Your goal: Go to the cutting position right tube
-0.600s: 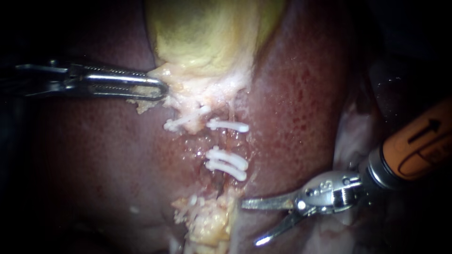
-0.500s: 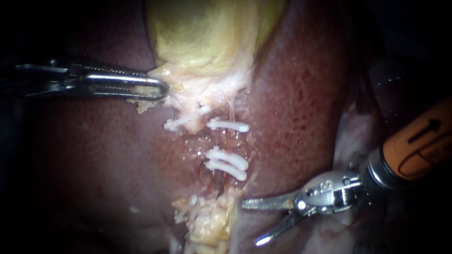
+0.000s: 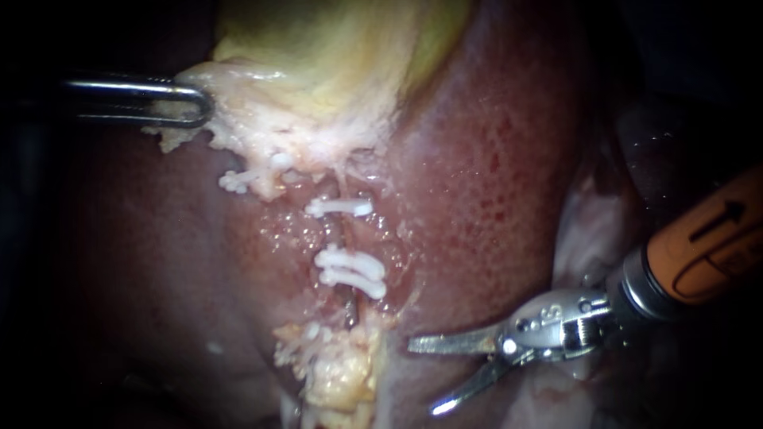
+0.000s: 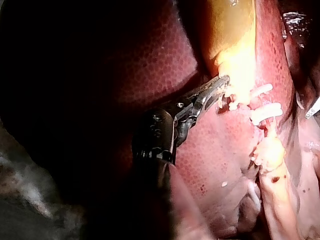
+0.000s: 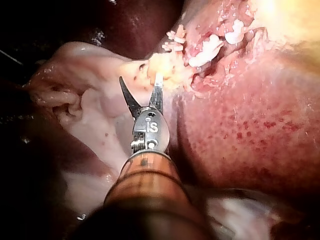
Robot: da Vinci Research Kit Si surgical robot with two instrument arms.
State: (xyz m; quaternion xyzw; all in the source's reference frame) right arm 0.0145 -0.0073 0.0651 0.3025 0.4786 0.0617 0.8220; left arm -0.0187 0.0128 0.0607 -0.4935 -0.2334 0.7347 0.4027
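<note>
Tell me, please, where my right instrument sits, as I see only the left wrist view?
Observer: In the endoscope view the right instrument comes in from the right; its tip lies below the lower pair of clips on the right tube, apart from them.
Operator: Is its end effector open?
Observer: Yes; the right wrist view shows a gap between its two blades, gripping nothing.
Operator: What lies ahead of it?
Observer: A yellowish fatty lump, with the clips beyond.
</note>
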